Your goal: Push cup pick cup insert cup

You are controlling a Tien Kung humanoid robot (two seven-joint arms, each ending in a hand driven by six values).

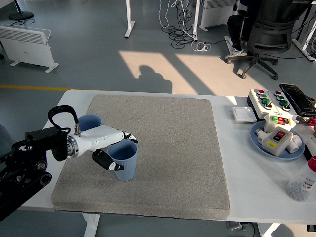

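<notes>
I see two blue cups on the grey mat, both upright and open at the top. The near cup stands toward the mat's front left — my left hand wraps it, thumb on its near side. The far cup stands behind the hand, near the mat's left edge.

The mat looks like rough grey felt; both blue cups look like smooth matt plastic; the bench is smooth white.
</notes>
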